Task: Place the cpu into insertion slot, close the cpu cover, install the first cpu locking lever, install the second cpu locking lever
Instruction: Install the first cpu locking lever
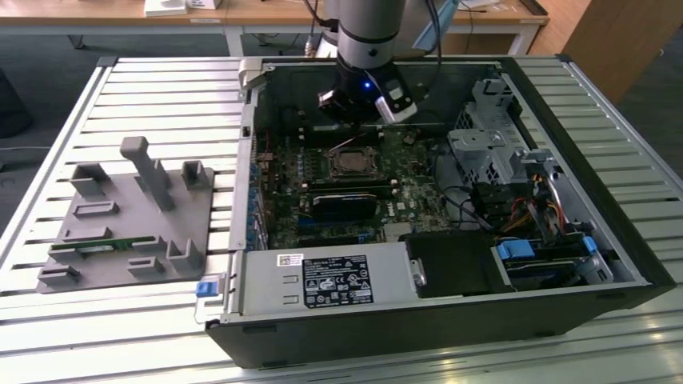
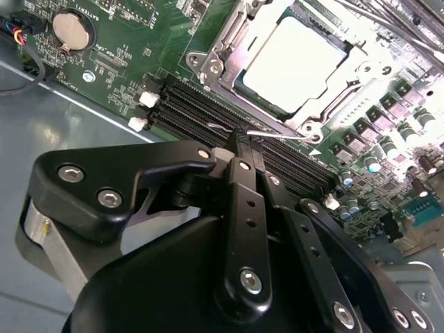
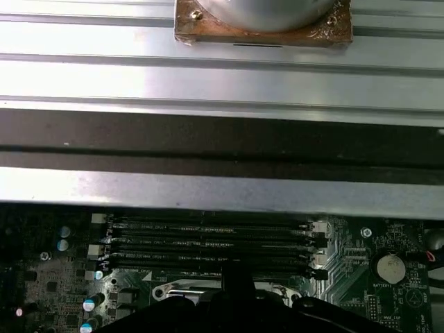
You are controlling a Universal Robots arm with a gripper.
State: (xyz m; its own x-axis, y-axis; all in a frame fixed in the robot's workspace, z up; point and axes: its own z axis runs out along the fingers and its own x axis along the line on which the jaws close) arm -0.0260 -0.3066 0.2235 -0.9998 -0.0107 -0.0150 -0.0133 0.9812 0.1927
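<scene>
A table [image 1: 128, 88] of silver ribbed metal slats fills the exterior view. Behind it, along the far edge, stands a light wooden desk [image 1: 267, 14] on white legs, with white items on top. Dark grey floor [image 1: 43, 56] shows beneath it. A wooden panel [image 1: 625, 40] rises at the exterior view's right.

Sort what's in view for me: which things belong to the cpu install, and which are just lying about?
Job:
- cpu, seated in the insertion slot
- cpu cover, down around the chip
- thin wire locking lever, right at the tool tip
- tool, fingers together

Lying about:
- memory slots
- coin battery
- grey fixture tray outside the case
- power supply
</scene>
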